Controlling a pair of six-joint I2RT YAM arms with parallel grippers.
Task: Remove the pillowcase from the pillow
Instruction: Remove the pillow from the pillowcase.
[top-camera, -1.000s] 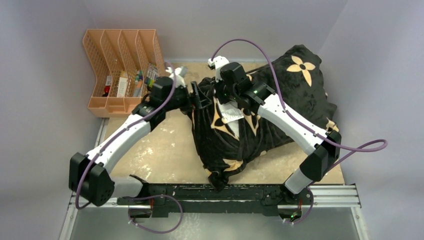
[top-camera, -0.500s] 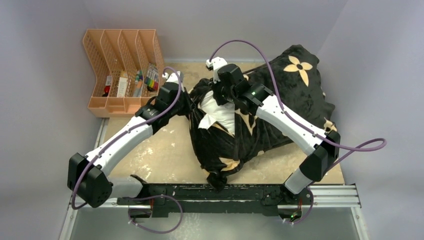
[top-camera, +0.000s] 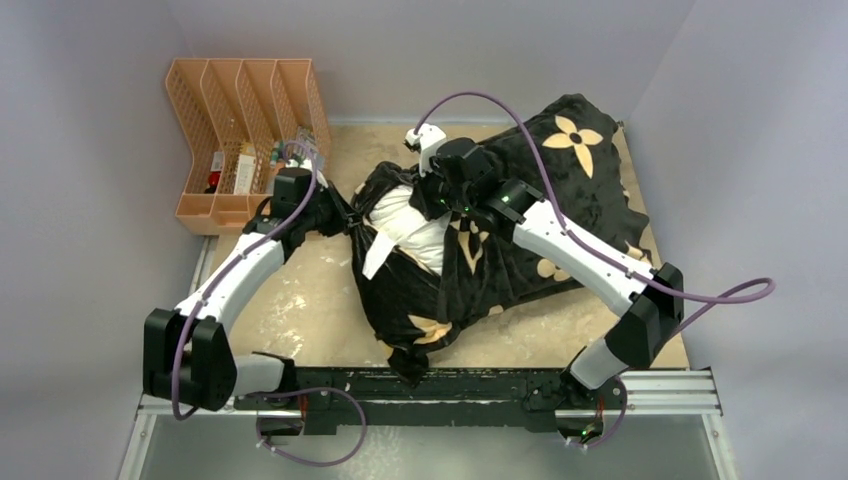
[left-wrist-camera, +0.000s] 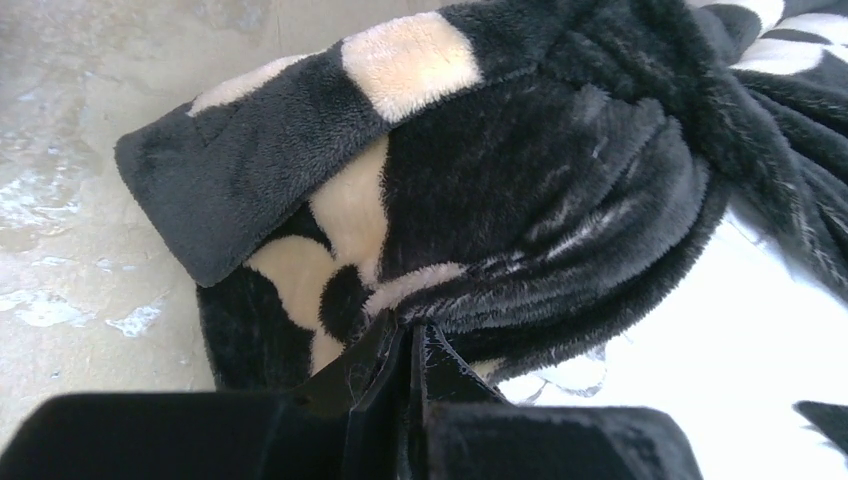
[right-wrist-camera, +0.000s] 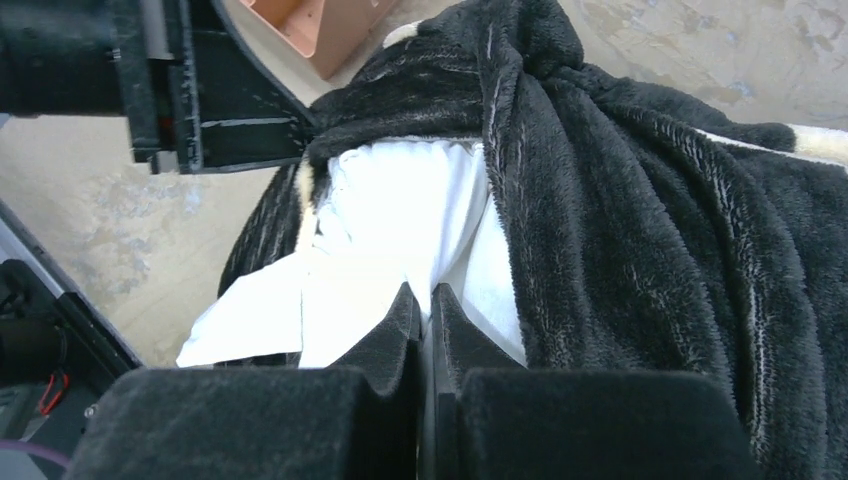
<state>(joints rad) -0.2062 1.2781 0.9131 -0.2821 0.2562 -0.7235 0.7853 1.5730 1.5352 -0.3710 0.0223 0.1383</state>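
The table, a worn tan board, carries the whole job, with both arms reaching out over it. The pillowcase, black plush with tan flowers and stars, is the biggest thing on it. Its bulk spreads beyond and to the right of the right hand, while its open mouth is bunched between the two hands. The pillow lies mostly inside that cover. Only a white bulge shows through the mouth, directly under the right hand and just right of the left hand. An orange rack stands beyond the left hand, apart from the work.

The left hand is clenched on the rim of the pillowcase, and the cloth runs taut from it toward the opening. The right hand is clenched on the white pillow fabric at the mouth. The split looks deliberate: one hand anchors the cover and the other the filling, so drawing them apart should slide the pillow out. By my judgement, most of the pillow has yet to come free.

A thin white flap hangs from the pillow, below and left of the right hand.
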